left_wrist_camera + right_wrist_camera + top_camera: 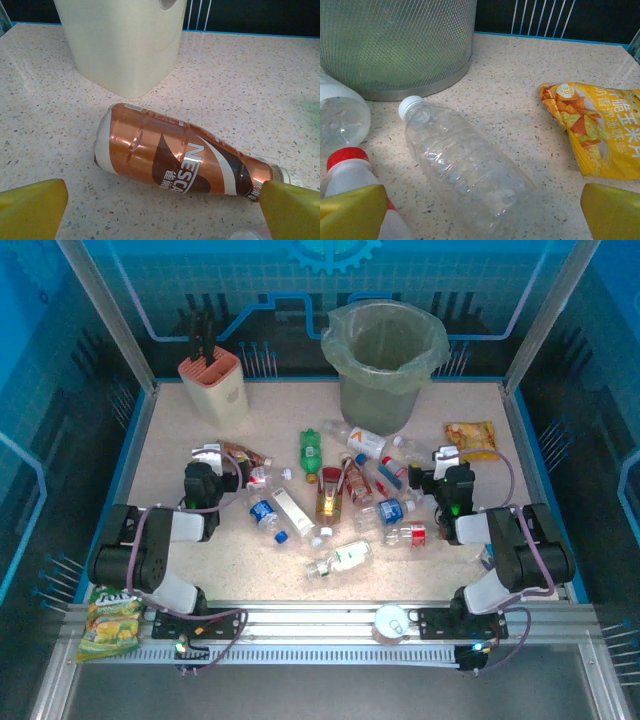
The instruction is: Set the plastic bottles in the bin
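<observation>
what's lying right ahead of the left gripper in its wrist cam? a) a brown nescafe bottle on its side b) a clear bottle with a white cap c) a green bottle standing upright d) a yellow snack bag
a: the left wrist view shows a brown Nescafe bottle lying on its side just ahead of the left gripper, whose jaws stand open.

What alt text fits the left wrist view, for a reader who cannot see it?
A brown Nescafé bottle lies on its side on a speckled table, ahead of the open left gripper. A pale knife block stands behind it.
</observation>
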Controlling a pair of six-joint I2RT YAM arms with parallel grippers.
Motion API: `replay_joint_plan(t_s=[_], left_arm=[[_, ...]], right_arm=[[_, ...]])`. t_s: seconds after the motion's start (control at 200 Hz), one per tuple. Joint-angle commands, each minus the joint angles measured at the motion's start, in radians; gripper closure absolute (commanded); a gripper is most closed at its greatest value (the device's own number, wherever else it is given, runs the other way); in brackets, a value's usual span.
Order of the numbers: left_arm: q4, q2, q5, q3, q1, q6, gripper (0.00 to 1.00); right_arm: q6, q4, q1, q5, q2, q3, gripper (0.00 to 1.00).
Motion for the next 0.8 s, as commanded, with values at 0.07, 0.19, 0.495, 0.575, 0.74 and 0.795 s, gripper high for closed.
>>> replay_joint_plan(t_s=[0.07, 0.19, 0.495, 0.575, 0.74, 0.795], left_arm=[[0.034, 0.007, 0.011, -0.008, -0.001, -0.003, 0.01], [0.033, 0.006, 0.013, -0.008, 0.000, -0.003, 0.01], [0.028, 0.006, 0.018, -0.005, 0.002, -0.005, 0.01], [0.022, 0.006, 0.030, -0.003, 0.008, -0.009, 0.01], [0.022, 0.005, 0.040, -0.004, 0.015, -0.012, 0.01], [-0.008, -0.011, 0.030, 0.010, 0.015, -0.014, 0.01]], right_arm=[[-0.009, 0.028, 0.003, 0.016, 0.001, 0.011, 0.00], [-0.009, 0.029, 0.002, 0.016, 0.001, 0.011, 0.00], [-0.004, 0.018, -0.005, -0.003, -0.001, 0.012, 0.00], [-0.002, 0.018, -0.007, -0.004, -0.001, 0.014, 0.00], [-0.001, 0.015, -0.008, -0.008, 0.000, 0.014, 0.00], [-0.005, 0.014, -0.011, -0.033, -0.003, 0.015, 0.00]])
